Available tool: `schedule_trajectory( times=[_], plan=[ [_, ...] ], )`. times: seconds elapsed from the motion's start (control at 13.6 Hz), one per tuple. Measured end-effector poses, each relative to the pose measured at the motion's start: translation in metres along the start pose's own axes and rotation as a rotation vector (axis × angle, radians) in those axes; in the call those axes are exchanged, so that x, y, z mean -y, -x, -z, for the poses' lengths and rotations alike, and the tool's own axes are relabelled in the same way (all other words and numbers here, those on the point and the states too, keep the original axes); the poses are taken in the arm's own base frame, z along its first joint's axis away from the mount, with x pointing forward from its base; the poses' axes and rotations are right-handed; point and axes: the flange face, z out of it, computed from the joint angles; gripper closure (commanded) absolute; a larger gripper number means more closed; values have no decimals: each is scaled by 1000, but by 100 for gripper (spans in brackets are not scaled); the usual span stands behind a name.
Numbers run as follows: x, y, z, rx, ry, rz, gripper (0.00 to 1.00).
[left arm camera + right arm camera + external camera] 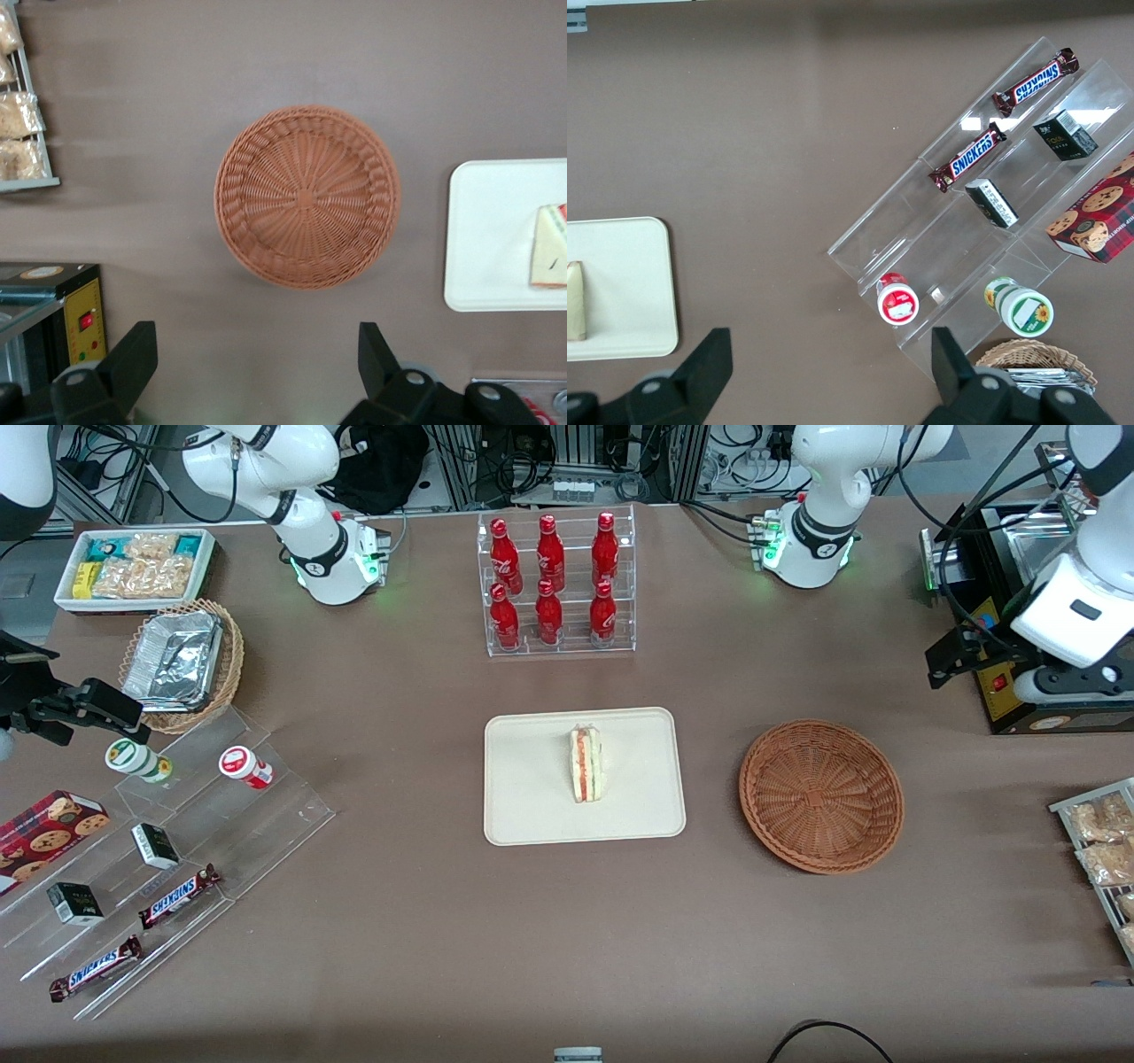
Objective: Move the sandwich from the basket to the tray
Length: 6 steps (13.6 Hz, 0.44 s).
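Flat cream-coloured rectangular tray [532, 815]: set mid-table. Triangular white-bread sandwich [586, 763] with red and pale filling: laid on the tray. Round reddish-brown woven wicker basket [821, 795]: placed beside the tray toward the working arm's end, apart from it, nothing seen inside. Left arm's black two-finger gripper [948, 657]: held above the table, higher than the basket, farther from the camera.

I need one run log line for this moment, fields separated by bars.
sandwich: on tray | basket: empty | gripper: jaws open, holding nothing, raised near basket, toward working arm's end | task: placement appears done
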Motion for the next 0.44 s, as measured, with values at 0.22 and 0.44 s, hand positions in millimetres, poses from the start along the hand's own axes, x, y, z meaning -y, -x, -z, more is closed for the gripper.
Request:
schedule_trajectory(
  times=[0.22,0.44],
  plan=[
    [0,-9,1,2,24,3,0],
    [1,-8,1,17,22,9,0]
  ],
)
